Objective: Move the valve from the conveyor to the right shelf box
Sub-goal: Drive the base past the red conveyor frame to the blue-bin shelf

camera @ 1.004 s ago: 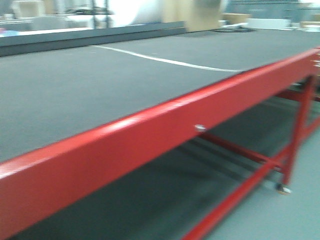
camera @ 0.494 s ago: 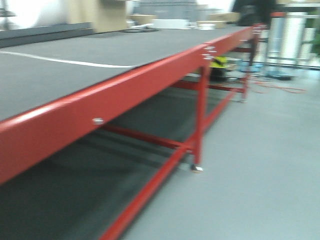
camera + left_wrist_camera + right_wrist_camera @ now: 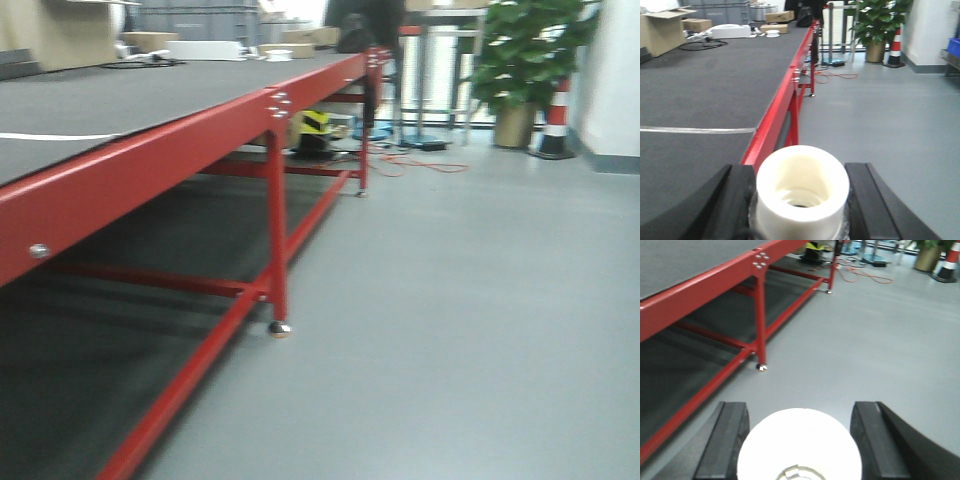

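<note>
So, valve (image 3: 802,187): I see only its whitish hollow end, in the left wrist view, held off the belt above the red frame (image 3: 775,125).
Left gripper (image 3: 800,171): black fingers (image 3: 742,200) pressed against both sides of the valve, clamped on it.
Right gripper (image 3: 799,412): closed on a white cylinder (image 3: 800,445) of similar shape, over the grey floor (image 3: 880,340); only the right wrist view shows this.
Conveyor (image 3: 705,90): dark grey belt, pale line (image 3: 695,130) across it, left of the valve.
Front view: neither claw nor valve; I get the frame's foot (image 3: 280,328), a potted plant (image 3: 520,50) and a striped cone (image 3: 555,120), slightly blurred.
</note>
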Controlling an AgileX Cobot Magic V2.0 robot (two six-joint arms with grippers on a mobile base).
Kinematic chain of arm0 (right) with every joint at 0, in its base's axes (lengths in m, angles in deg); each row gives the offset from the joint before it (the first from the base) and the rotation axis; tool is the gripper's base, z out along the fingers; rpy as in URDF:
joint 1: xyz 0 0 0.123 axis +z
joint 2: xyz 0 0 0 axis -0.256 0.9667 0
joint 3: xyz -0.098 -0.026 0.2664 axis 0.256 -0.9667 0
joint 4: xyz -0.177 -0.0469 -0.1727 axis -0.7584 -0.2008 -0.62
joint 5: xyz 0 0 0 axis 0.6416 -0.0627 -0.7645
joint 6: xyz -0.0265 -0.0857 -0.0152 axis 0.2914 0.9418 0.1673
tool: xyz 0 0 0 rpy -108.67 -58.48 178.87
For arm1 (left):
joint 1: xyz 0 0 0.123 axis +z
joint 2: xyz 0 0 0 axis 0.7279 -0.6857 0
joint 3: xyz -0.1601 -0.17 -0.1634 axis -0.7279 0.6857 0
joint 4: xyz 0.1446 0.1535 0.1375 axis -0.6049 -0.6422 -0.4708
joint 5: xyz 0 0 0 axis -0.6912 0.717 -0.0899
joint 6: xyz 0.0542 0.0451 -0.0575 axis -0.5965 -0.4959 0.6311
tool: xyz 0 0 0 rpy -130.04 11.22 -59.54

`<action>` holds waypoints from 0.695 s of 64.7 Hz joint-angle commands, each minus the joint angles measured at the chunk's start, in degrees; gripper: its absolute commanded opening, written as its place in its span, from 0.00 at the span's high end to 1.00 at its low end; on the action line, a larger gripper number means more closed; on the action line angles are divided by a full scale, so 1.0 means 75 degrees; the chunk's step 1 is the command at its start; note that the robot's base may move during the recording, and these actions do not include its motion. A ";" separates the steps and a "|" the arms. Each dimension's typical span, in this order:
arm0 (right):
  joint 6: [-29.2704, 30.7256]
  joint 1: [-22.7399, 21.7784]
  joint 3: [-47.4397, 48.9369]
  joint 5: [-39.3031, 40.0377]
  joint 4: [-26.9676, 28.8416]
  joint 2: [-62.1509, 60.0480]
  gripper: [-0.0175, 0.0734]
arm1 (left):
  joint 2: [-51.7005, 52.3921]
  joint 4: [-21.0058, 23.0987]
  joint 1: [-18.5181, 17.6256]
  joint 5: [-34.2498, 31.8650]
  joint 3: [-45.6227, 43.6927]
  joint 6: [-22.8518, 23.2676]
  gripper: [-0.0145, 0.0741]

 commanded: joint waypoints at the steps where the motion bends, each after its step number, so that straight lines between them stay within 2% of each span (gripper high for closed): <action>1: 0.0044 0.0009 0.0088 0.0578 -0.0039 -0.0058 0.98 | 0.0062 0.0037 -0.0035 -0.0433 -0.0030 0.0048 0.96; 45: 0.0044 0.0009 0.0088 0.0578 -0.0039 -0.0058 0.98 | 0.0062 0.0037 -0.0035 -0.0433 -0.0030 0.0048 0.96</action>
